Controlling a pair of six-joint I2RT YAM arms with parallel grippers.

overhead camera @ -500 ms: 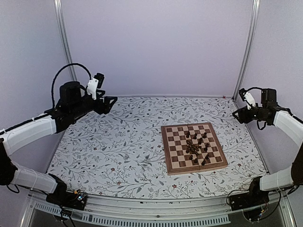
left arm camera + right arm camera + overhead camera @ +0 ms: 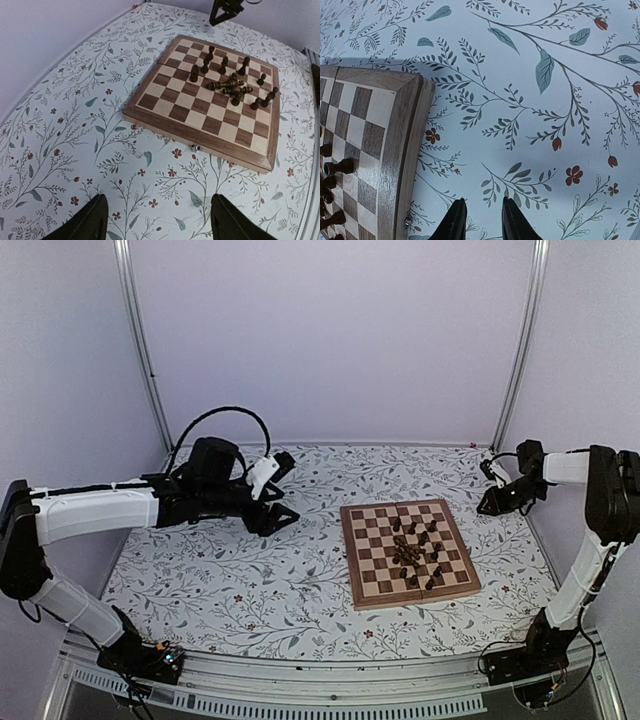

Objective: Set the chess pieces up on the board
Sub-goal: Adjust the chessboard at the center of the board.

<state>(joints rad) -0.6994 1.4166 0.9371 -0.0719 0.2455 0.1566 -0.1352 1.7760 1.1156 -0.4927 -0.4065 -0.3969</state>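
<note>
- Near-left of the right gripper (image 2: 487, 506), pieces (image 2: 417, 552) clutter the board (image 2: 364, 577) (several toppled); its jaws stand narrowly apart, empty.
- Left gripper (image 2: 288, 517), spread wide, lies farther off.

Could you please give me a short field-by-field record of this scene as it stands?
board: wooden, lying flat on the floral table, right of centre
chess pieces: dark, all on the board, jumbled mid-board; some upright, some lying
left gripper: open, empty, above the table left of the board
right gripper: narrow gap, empty, over the table beside the board's edge
progress: pieces not arranged
</note>
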